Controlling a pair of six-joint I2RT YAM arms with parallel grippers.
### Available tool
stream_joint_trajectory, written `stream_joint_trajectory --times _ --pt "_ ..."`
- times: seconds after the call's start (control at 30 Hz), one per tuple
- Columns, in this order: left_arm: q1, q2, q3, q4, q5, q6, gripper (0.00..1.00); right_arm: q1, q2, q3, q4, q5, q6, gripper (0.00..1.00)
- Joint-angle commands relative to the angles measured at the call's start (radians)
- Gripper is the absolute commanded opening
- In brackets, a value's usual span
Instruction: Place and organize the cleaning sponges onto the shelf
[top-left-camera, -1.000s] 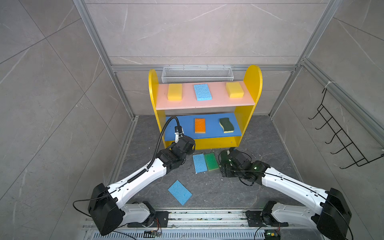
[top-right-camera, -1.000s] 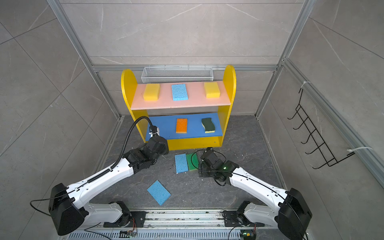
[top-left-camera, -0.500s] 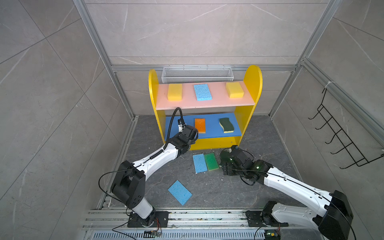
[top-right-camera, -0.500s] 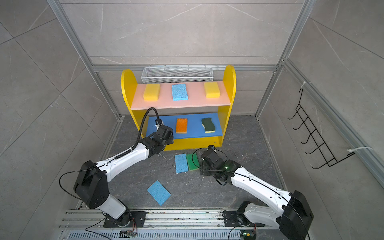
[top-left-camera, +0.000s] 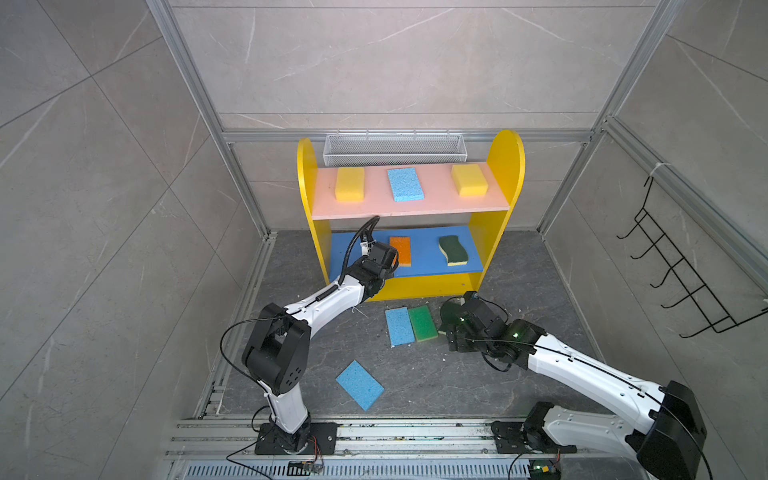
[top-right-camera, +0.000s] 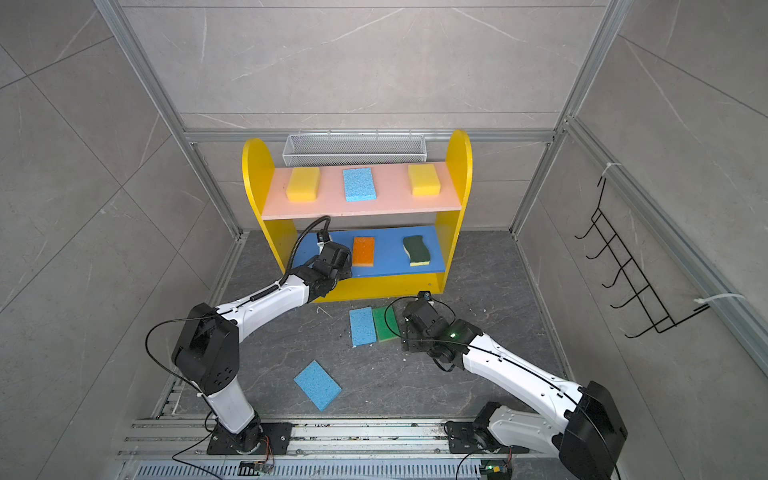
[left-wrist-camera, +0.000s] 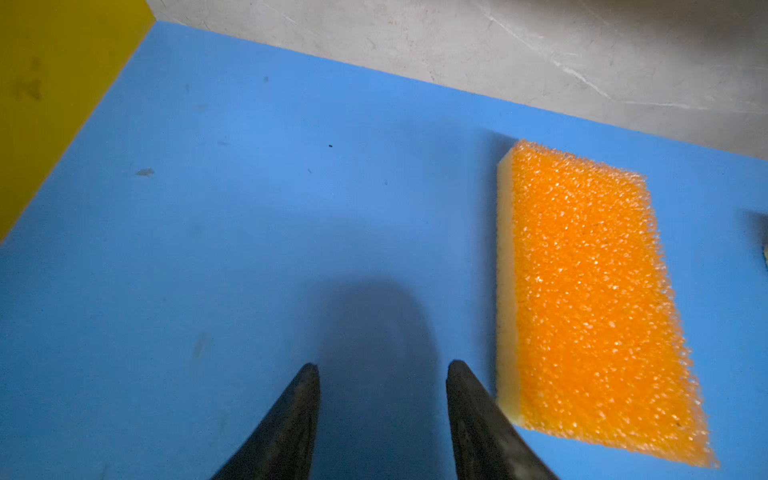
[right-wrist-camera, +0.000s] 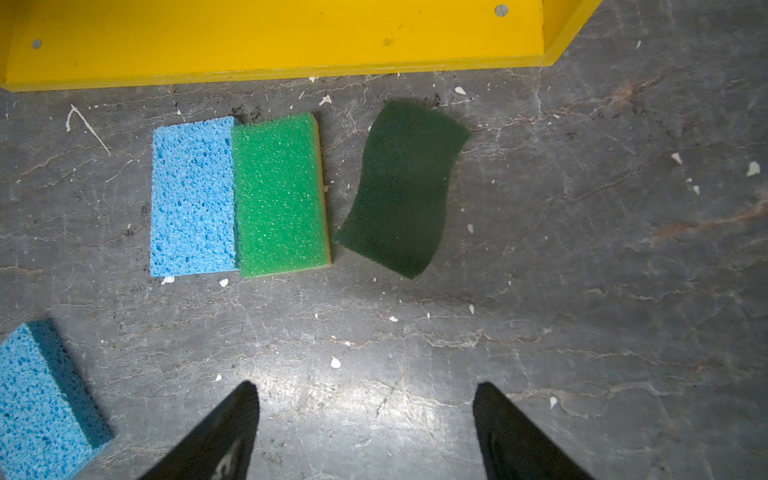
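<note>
The yellow shelf (top-left-camera: 505, 166) holds two yellow sponges (top-left-camera: 349, 184) (top-left-camera: 469, 179) and a light blue sponge (top-left-camera: 405, 184) on its pink board. An orange sponge (top-left-camera: 401, 251) and a wavy dark green sponge (top-left-camera: 453, 250) lie on the blue board (left-wrist-camera: 208, 208). My left gripper (left-wrist-camera: 382, 368) hangs open and empty over that board, just left of the orange sponge (left-wrist-camera: 582, 299). On the floor lie a light blue sponge (right-wrist-camera: 193, 195) touching a bright green one (right-wrist-camera: 280, 195), a wavy dark green one (right-wrist-camera: 401, 189) and another light blue one (top-left-camera: 360, 385). My right gripper (right-wrist-camera: 368, 388) is open above bare floor, short of the dark green sponge.
A white mesh basket (top-left-camera: 394, 148) sits behind the shelf top. A black wire hook rack (top-left-camera: 681, 270) hangs on the right wall. The left end of the blue board is bare. White crumbs dot the grey floor (right-wrist-camera: 582, 291).
My left arm has reached forward from the air at the shelf's front onto the blue board beside the orange sponge. The right arm has hardly moved.
</note>
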Motion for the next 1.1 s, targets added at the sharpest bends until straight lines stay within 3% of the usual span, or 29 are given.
stream_joint_trajectory --times 0.0,0.67,1.07 --pt "0.007 0.025 0.036 0.017 0.016 -0.023 0.52 0.007 -0.020 0.031 -0.035 0.029 -0.023 0.83" --pt "-0.022 0.031 0.045 0.037 0.091 -0.030 0.52 0.007 -0.060 0.002 -0.043 0.038 -0.014 0.83" --pt "-0.032 -0.116 -0.029 -0.038 -0.010 -0.020 0.55 0.007 -0.032 -0.021 0.012 0.020 -0.052 0.84"
